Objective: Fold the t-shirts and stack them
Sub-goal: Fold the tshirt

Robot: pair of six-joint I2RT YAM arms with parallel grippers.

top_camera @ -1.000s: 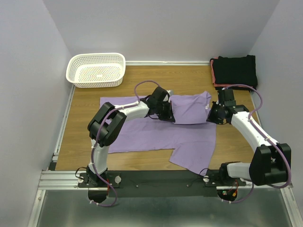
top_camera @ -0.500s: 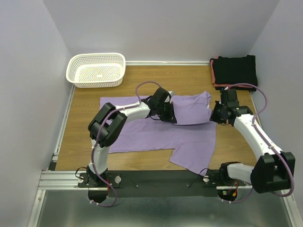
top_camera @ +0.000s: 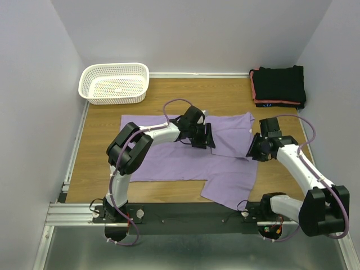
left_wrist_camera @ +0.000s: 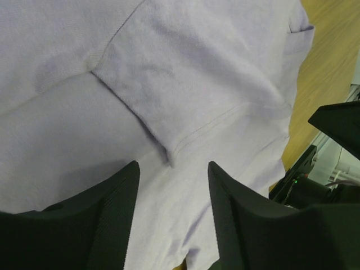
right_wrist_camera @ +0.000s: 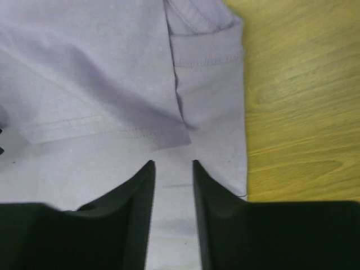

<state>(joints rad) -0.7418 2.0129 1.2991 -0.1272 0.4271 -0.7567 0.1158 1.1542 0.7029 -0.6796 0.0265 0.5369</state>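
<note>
Top external: lavender t-shirt [top_camera: 174,160] spread mid-worktop, folded flap [top_camera: 232,135] toward right edge. Folded black shirts [top_camera: 279,84]: far right corner. Left gripper [left_wrist_camera: 171,169], right gripper [right_wrist_camera: 171,166]: jaws parted, empty, over flap hem. Advice: lift straight up, avoid snagging hem.

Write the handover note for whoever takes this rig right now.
Tools: the left tool is open and holds nothing, above the lavender shirt. The right tool is open and empty, at the shirt's right edge.
Things: the lavender shirt lies spread on the table. The folded black shirts are stacked at the far right corner, and the basket is at the far left.
Done: one flap laid over the shirt's body.
Left: the remaining folds, then stacking it on the black shirts.
</note>
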